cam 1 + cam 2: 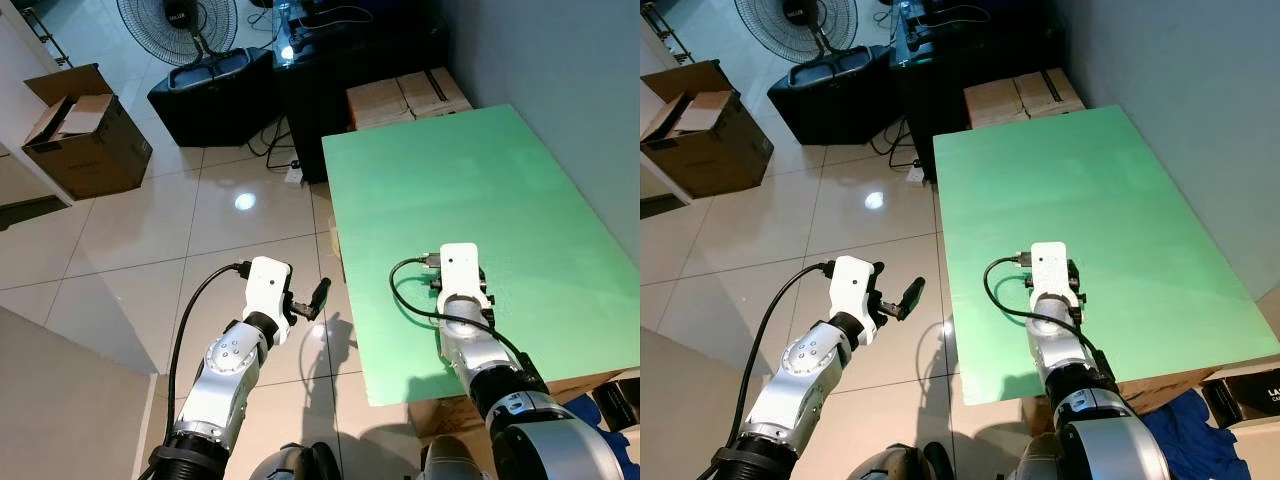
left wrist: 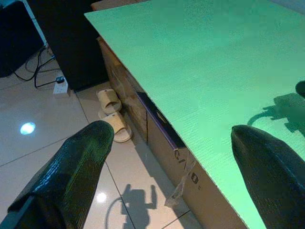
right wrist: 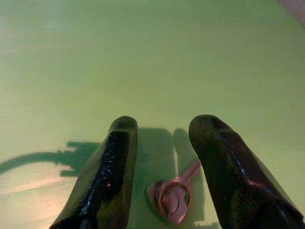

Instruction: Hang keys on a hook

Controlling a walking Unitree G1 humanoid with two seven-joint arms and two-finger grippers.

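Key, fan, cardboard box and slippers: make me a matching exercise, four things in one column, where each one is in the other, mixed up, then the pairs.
Things:
1. key
2. fan
3. cardboard box
4. slippers

Places:
A. on the tiled floor beside the table's edge
B. open, on the floor at far left
C. on the green table, between the right gripper's open fingers
D. on top of the black case

Pairs: 1-C, 2-D, 3-B, 4-A
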